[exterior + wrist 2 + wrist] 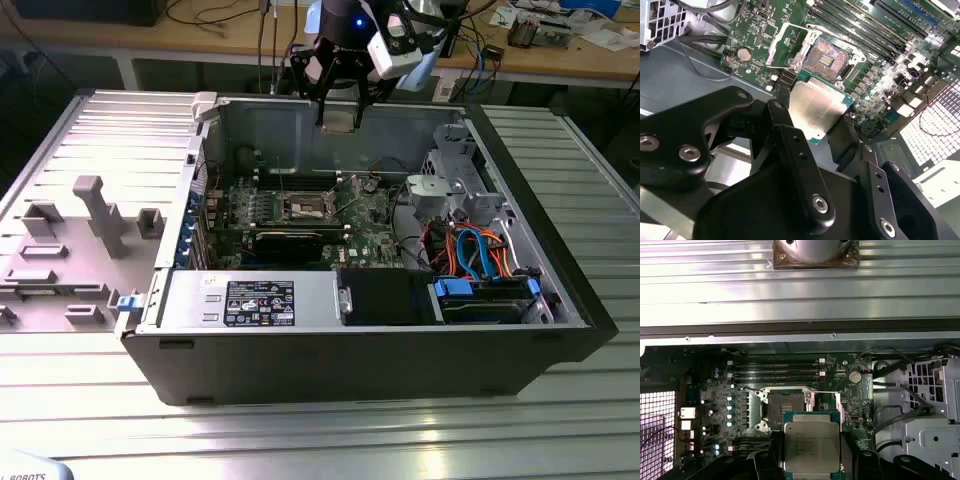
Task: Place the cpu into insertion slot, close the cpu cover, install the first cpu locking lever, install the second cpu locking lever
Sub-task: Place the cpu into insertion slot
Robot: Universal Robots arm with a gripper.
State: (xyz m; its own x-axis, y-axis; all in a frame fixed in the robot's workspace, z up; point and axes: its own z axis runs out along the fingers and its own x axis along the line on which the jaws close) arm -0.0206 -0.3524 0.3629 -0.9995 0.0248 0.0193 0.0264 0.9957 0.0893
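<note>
The black fingers (pixel 795 150) are closest in the second wrist view. The jaws are squeezed tight on the cpu (pixel 815 107), pinching two of its sides, with its shiny grey top showing. The cpu hangs in the air above the green board (pixel 747 35), not in its place yet. The insertion slot (pixel 826 59) lies just past it, and its dark middle is bare. The cpu cover (pixel 777 45) is flipped up beside the slot. The board sits inside a big open computer case (pixel 350 365). The case lies on the ribbed metal counter (pixel 300 430).
</note>
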